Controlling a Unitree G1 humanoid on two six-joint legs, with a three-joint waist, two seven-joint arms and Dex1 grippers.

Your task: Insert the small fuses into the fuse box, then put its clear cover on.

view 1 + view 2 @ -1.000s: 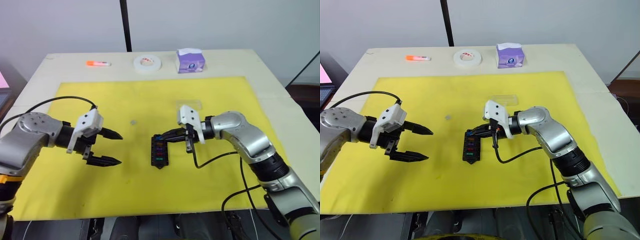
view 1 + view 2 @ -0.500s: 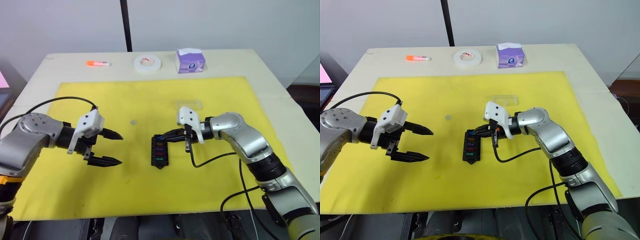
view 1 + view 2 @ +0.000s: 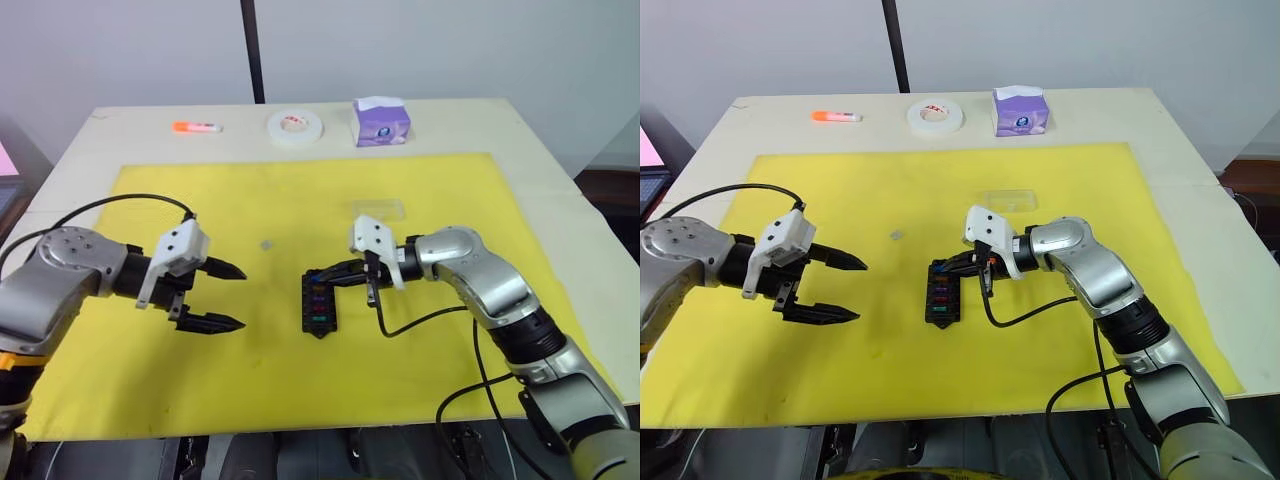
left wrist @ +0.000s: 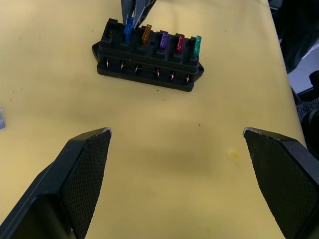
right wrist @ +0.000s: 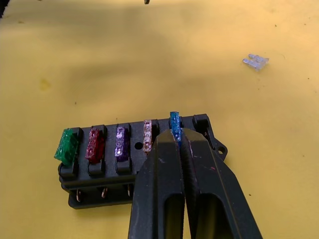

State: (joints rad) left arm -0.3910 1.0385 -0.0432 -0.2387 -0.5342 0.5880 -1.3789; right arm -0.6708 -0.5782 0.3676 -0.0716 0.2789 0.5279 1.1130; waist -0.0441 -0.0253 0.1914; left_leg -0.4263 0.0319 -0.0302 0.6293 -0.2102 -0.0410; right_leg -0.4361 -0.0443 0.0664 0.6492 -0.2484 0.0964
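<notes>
Fuse box: fifth fuse going in, one loose, cover still off

Fuse box (image 3: 319, 301) sits mid-mat on the yellow mat (image 3: 450, 330), nearer its front edge than its back. Almost nothing has changed over the last second: right arm crept slightly toward the box, left gripper (image 3: 222, 295) unmoved, parked toward the mat's left side, fingers spread wide, nothing in them. Right gripper (image 5: 180, 142) has fingers pinched narrow on the blue fuse (image 5: 174, 120), standing in the slot next to the end one. Judgement: insertion in progress or just seated, release not yet made.

Green (image 5: 65, 145), red (image 5: 93, 145), purple (image 5: 119, 140) and amber (image 5: 147, 135) fuses already stand in a row. End slot beside the blue one looks unfilled. Pale loose fuse (image 5: 255, 61) lies on the mat well apart from the box, probably next.

Clear cover (image 3: 379, 210) lies on the mat behind the right gripper, toward the back edge.

Beyond the mat along the worktop's (image 3: 560, 215) back edge: tape roll (image 3: 295, 126), purple tissue pack (image 3: 381, 121), orange marker (image 3: 196, 127). All well apart, nothing blocking.
</notes>
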